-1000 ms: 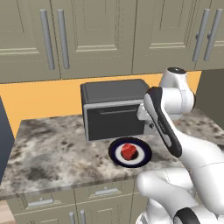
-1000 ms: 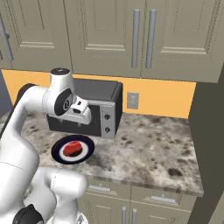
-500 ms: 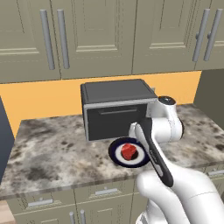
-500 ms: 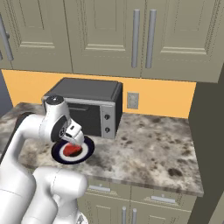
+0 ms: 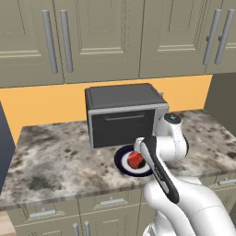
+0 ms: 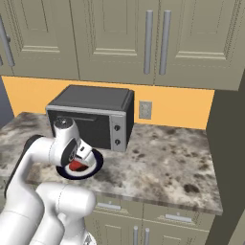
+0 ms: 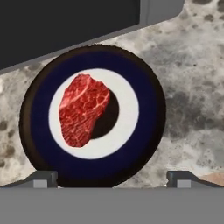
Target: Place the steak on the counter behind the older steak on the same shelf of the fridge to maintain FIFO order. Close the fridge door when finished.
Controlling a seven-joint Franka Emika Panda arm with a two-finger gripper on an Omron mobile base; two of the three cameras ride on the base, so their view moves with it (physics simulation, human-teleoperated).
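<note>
The steak (image 7: 83,109), a bright red chunk, lies on a white plate with a navy rim (image 7: 148,87) on the speckled counter (image 5: 55,156), just in front of a black toaster oven. My gripper (image 7: 111,179) hangs directly over the plate, open, with its fingertips (image 7: 43,178) wide apart and nothing between them. From the base views the steak (image 5: 135,159) (image 6: 75,166) peeks out beside my lowered hand. The older steak, the shelf and the fridge door are out of view.
The toaster oven (image 5: 122,115) stands close behind the plate (image 5: 122,162). Beige wall cabinets (image 6: 153,43) hang overhead. A tall dark grey panel (image 6: 229,153) closes the counter's right end; I cannot tell whether it is the fridge. Bare granite (image 6: 162,162) stretches right of the plate.
The arm has swung down from a raised pose, bringing the hand low over the plate. The steak and plate have not moved, and the jaws have stayed open.
</note>
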